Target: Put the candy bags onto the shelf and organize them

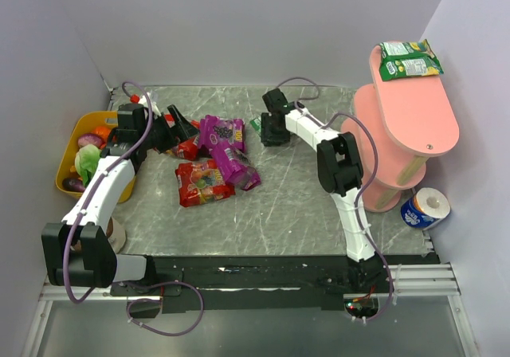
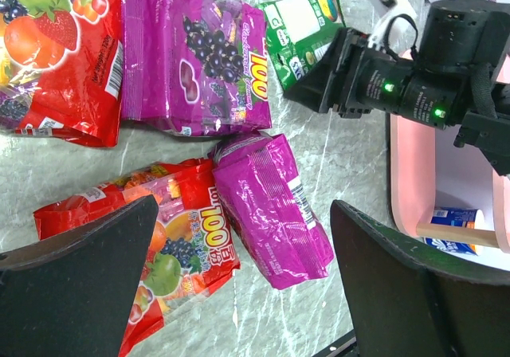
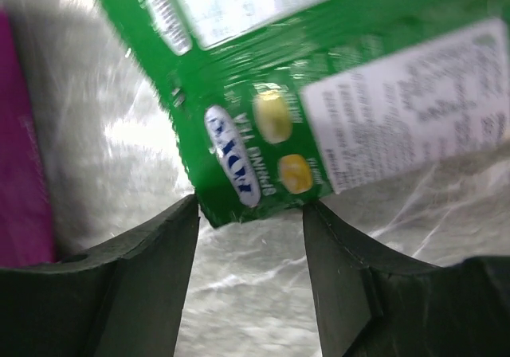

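Observation:
The pink shelf [image 1: 414, 118] stands at the right, with green candy bags [image 1: 409, 60] on the far end of its top board. Another green bag [image 3: 263, 110] lies on the table. My right gripper [image 3: 249, 209] is open, and its fingertips [image 3: 179, 221] straddle that bag's near edge. Two purple bags [image 1: 221, 131] [image 1: 237, 167] and a red bag [image 1: 203, 183] lie mid-table. A second red bag [image 2: 60, 54] is partly hidden in the top view. My left gripper [image 2: 243, 213] is open and empty above the lower purple bag [image 2: 271, 209] and a red bag [image 2: 171, 237].
A yellow bowl [image 1: 65, 174] with toy vegetables sits at the left edge beside the left arm. A blue-and-white roll [image 1: 425, 208] stands by the shelf's foot. Walls close in on the left, back and right.

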